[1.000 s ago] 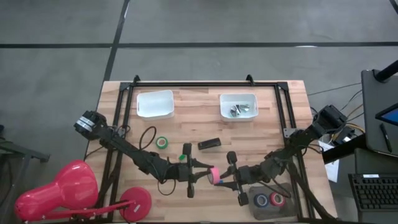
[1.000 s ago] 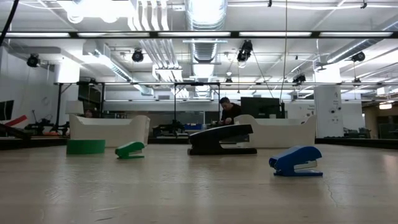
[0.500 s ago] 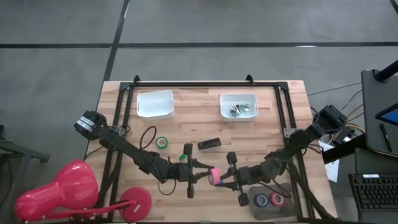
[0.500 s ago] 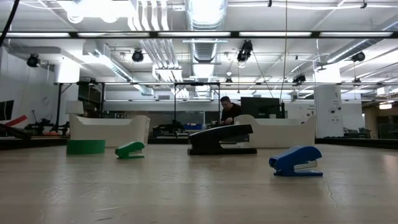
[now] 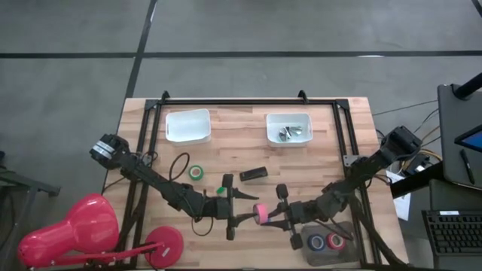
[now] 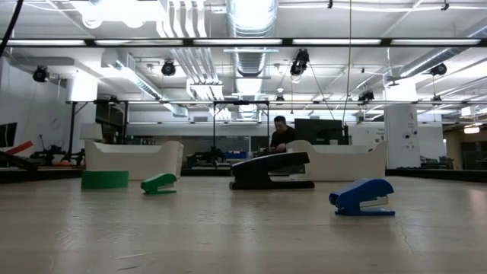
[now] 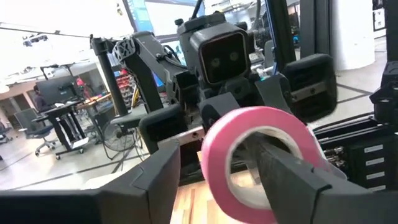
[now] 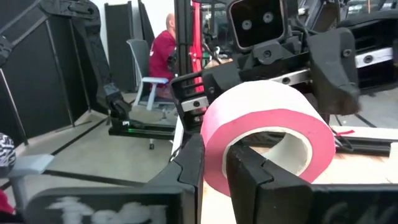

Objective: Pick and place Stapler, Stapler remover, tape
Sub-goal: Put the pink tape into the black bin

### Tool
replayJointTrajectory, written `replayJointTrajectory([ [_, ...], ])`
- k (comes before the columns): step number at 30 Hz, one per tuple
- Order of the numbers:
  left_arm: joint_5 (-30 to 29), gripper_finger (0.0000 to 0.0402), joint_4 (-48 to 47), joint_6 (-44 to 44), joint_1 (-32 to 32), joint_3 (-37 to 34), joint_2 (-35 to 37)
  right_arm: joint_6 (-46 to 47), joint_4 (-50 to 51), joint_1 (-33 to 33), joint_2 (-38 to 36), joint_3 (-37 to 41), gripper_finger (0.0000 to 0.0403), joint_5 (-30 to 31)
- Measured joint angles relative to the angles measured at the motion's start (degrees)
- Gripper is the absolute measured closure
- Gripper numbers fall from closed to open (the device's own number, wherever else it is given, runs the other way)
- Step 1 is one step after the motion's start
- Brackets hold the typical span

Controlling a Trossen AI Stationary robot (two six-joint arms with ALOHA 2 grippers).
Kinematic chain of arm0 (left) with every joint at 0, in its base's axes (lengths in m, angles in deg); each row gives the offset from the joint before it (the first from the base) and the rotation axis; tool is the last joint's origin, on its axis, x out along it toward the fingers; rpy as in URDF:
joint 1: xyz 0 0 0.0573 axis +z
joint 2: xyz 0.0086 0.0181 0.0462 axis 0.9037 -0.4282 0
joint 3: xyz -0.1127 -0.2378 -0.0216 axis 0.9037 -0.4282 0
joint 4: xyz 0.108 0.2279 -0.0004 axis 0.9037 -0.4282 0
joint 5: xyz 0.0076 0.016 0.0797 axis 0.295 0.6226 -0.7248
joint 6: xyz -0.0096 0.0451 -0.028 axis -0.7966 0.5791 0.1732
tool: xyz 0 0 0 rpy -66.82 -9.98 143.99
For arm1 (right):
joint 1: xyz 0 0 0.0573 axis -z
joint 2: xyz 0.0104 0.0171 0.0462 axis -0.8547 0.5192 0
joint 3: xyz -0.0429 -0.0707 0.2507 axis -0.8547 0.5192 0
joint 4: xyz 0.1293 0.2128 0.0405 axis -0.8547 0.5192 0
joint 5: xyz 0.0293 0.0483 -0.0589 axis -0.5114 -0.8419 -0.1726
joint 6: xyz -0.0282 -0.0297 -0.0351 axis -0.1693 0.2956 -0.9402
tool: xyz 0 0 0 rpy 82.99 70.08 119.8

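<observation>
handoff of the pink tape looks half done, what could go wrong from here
The right gripper pinches only one wall of the pink tape roll, a thin hold, so the roll could twist or slip. The left gripper has its fingers spread around the roll; pulling back could snag it. A dropped roll might roll across the table.

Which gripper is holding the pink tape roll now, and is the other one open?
The right gripper holds the pink ring-shaped tape roll, fingers pinching its wall. The left gripper is open; its fingers stand wide apart beside the roll.

Pink tape roll [image 5: 260,214] lower centre, between left gripper [image 5: 242,211] and right gripper [image 5: 277,214]; black stapler [image 5: 253,174] above.
</observation>
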Motion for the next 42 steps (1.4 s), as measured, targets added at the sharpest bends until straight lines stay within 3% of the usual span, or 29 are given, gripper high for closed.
replayJointTrajectory([
  [7,-0.24,0.0188,-0.32,0.22,0.0,0.0,0.07,3.99,9.76,0.02,-5.08,0.0,0.036,0.04],
  [13,-0.37,0.0188,-0.32,0.59,-0.01,0.0,0.09,14.09,23.77,-0.49,-10.94,0.0,0.036,-0.06],
  [18,-0.35,0.0188,-0.31,0.59,-0.07,0.0,0.09,28.22,36.86,-3.15,-15.03,0.0,0.036,-4.38],
  [29,-0.37,0.0188,-0.32,0.57,-0.04,0.0,0.09,70.35,59.25,-14.37,-15.87,0.0,0.036,-13.59],
  [37,-0.37,0.0188,-0.37,0.55,-0.04,0.0,0.09,87.41,63.94,-21.59,-14.88,-1.19,0.036,-17.3],
  [42,-0.35,0.0188,-0.52,0.52,-0.04,0.0,0.09,98.49,78.06,-24.62,-13.09,-4.76,0.036,-19.52],
])
